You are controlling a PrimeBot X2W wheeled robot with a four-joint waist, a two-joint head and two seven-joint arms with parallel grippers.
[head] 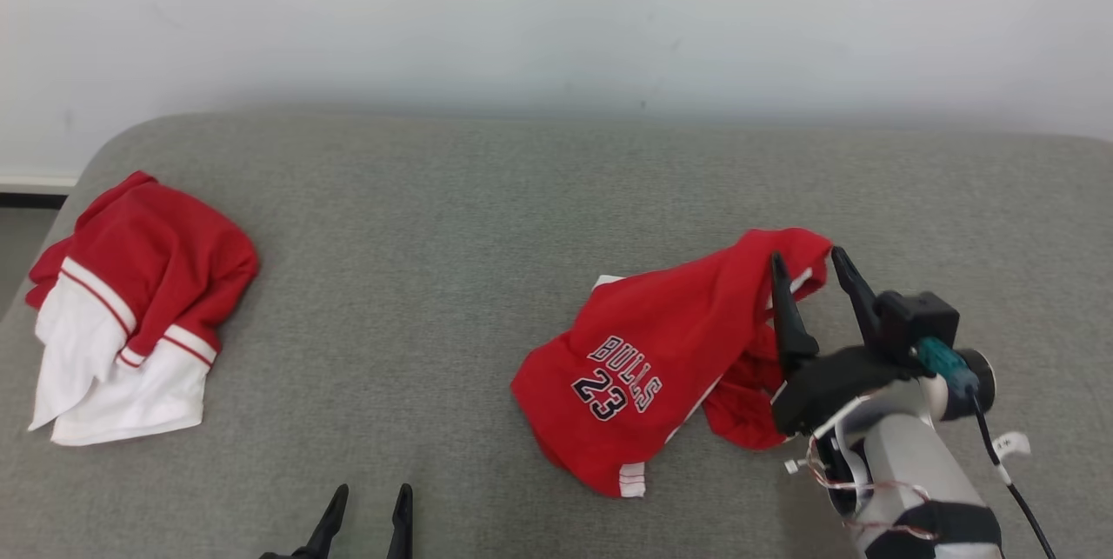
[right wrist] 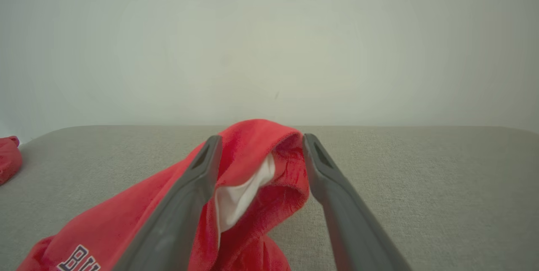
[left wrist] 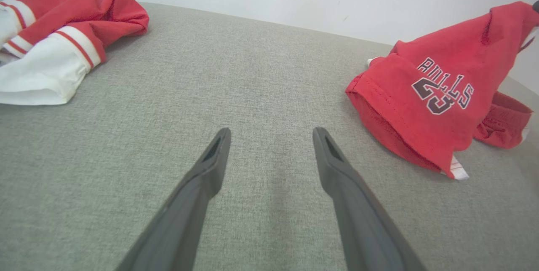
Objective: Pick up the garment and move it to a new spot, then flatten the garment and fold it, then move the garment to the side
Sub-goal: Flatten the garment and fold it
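The red garment (head: 643, 368) is lying crumpled toward the front right of the grey surface (head: 435, 220), one peak poking up between the right gripper's (head: 807, 256) wide-spread jaws. It's looking light and floppy, so I'd be pinching a hem corner. The left gripper (head: 365, 502) is hovering wide open by the front edge.

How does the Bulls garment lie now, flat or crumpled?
Crumpled: the garment sits in a peaked heap, its top rising between the right gripper's open fingers.
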